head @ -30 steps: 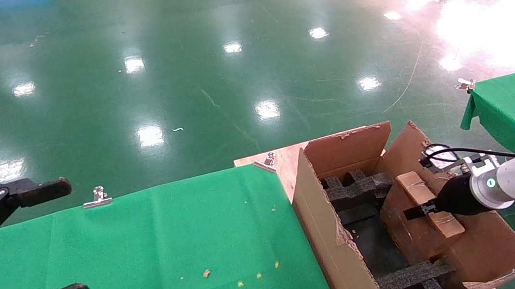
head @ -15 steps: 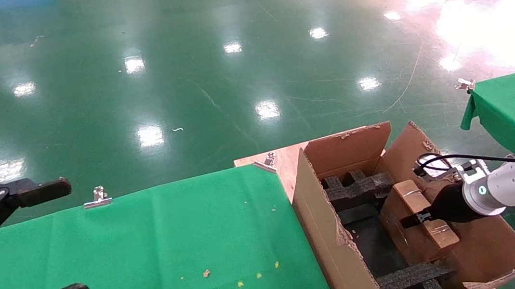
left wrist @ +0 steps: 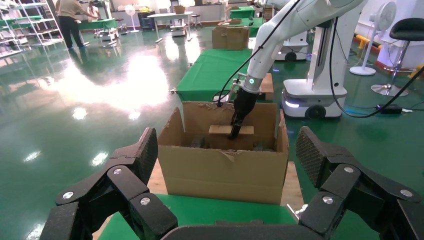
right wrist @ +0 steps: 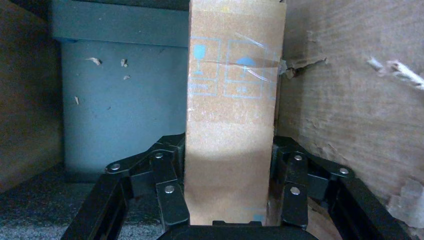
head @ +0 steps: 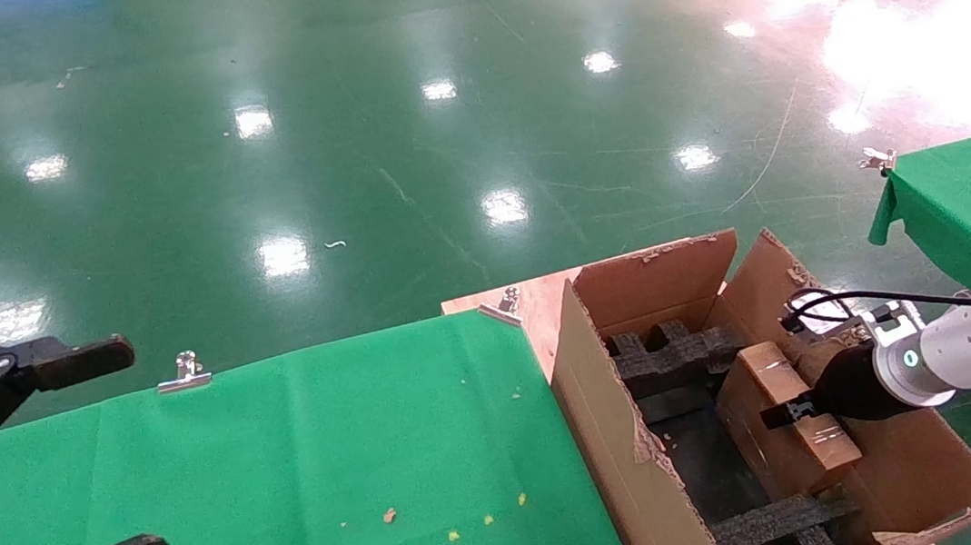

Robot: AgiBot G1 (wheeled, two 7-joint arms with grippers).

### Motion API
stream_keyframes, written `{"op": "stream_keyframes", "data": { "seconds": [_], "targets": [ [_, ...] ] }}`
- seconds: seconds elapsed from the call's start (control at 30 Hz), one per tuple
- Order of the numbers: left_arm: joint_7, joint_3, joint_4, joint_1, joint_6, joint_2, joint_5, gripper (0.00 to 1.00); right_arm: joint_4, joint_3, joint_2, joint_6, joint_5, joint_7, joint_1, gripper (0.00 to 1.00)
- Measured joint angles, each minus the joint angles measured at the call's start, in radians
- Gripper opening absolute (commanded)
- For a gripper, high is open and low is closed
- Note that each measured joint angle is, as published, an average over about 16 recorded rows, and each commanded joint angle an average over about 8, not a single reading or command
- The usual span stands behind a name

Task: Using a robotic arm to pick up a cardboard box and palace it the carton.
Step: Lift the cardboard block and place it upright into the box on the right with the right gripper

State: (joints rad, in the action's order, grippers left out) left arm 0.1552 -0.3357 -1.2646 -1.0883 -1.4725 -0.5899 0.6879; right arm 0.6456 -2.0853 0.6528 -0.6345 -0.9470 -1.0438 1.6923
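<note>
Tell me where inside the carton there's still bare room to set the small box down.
Bare floor shows in the carton between the far foam block and the near foam block, beside the left wall. The right side is crowded: the right gripper holds the cardboard box against the right flap.

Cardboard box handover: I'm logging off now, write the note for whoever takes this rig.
Right gripper: starting to release the cardboard box, held on edge inside the carton, beside its right wall, between the black foam blocks.
Left gripper: open, parked over the green-clothed table, holding nothing.
Done: box picked up and brought inside the carton.
Left: finish opening the fingers, withdraw the right arm clear of the flaps.
</note>
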Motion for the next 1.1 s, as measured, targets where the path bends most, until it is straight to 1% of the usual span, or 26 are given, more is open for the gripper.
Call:
{"op": "stream_keyframes", "data": {
  "seconds": [0.43, 0.63, 0.87, 1.1],
  "targets": [
    [0.000, 0.000, 0.000, 0.000, 0.000, 0.000, 0.000, 1.00, 0.016, 0.001, -0.012, 0.005, -0.005, 0.001, 0.014, 1.00],
    [0.000, 0.000, 0.000, 0.000, 0.000, 0.000, 0.000, 1.00, 0.047, 0.009, -0.034, 0.016, -0.008, 0.010, 0.042, 1.00],
    [0.000, 0.000, 0.000, 0.000, 0.000, 0.000, 0.000, 1.00, 0.132, 0.032, -0.082, 0.033, -0.024, 0.027, 0.129, 1.00],
    [0.000, 0.000, 0.000, 0.000, 0.000, 0.000, 0.000, 1.00, 0.301, 0.082, -0.161, 0.051, -0.031, 0.058, 0.260, 1.00]
  ]
}}
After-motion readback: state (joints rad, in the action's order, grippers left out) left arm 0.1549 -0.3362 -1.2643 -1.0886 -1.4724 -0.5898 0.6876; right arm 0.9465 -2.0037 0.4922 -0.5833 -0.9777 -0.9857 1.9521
